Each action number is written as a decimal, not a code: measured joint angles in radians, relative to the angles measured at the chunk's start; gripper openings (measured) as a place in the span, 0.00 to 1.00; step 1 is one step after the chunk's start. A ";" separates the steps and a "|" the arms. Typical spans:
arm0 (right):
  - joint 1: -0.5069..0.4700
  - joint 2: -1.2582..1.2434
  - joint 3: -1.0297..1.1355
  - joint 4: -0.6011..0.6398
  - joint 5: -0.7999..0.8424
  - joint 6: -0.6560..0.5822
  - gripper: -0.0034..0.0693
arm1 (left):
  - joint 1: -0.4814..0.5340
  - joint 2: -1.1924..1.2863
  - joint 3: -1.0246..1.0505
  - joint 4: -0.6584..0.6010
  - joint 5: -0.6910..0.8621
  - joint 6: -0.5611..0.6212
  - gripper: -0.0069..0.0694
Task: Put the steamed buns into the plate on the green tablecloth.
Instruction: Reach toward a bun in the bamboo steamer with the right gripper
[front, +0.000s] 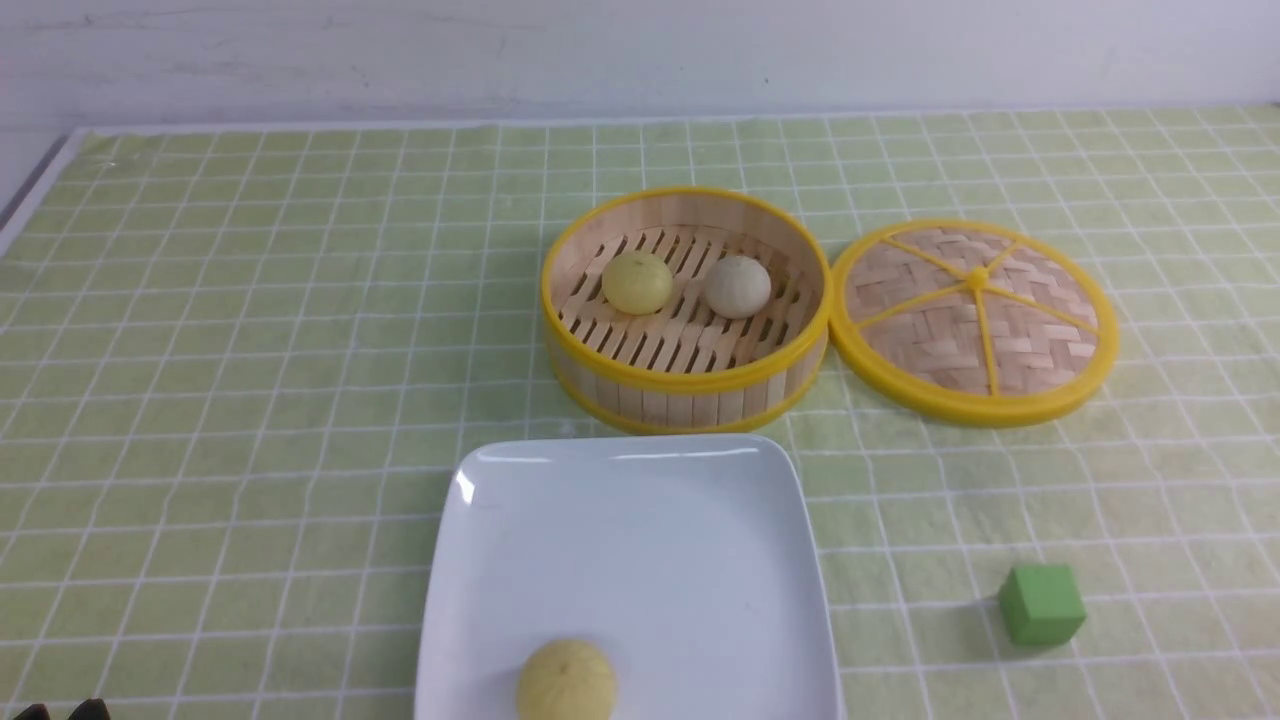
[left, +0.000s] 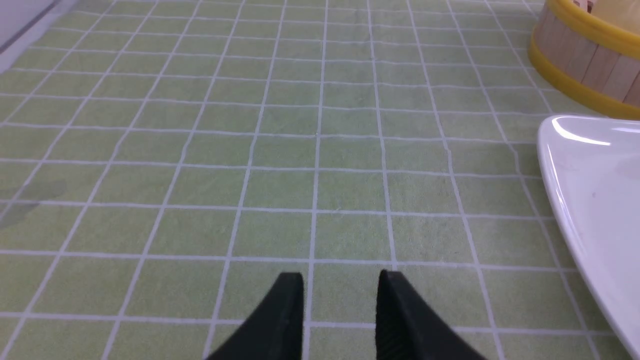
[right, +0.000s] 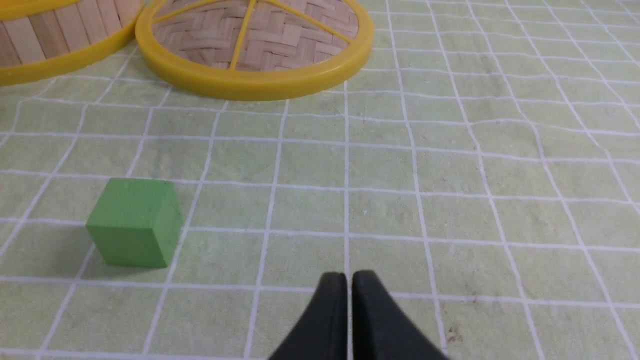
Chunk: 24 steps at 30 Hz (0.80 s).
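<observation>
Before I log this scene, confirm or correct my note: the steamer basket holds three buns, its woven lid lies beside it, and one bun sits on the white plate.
The count is wrong: the front view shows two buns in the steamer basket, not three.

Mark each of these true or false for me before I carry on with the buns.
1. Two round buns sit in the yellow-rimmed bamboo steamer basket. True.
2. The glossy white square plate is bare. False: one pale yellow bun is on it.
3. The woven yellow-rimmed lid covers the basket. False: it lies beside the basket, on its right.
4. The small green cube is on the cloth, right of the plate. True.
5. The left gripper holds a bun. False: its fingers are apart with nothing between them.
</observation>
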 joint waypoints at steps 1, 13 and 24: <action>0.000 0.000 0.000 0.000 0.000 0.000 0.10 | 0.000 0.000 0.000 0.000 0.000 0.000 0.41; 0.000 0.000 0.004 0.157 -0.021 0.103 0.10 | 0.000 0.000 0.000 -0.231 -0.001 -0.177 0.41; 0.000 0.000 0.011 0.710 -0.073 0.361 0.13 | 0.000 0.000 0.002 -0.729 0.007 -0.582 0.41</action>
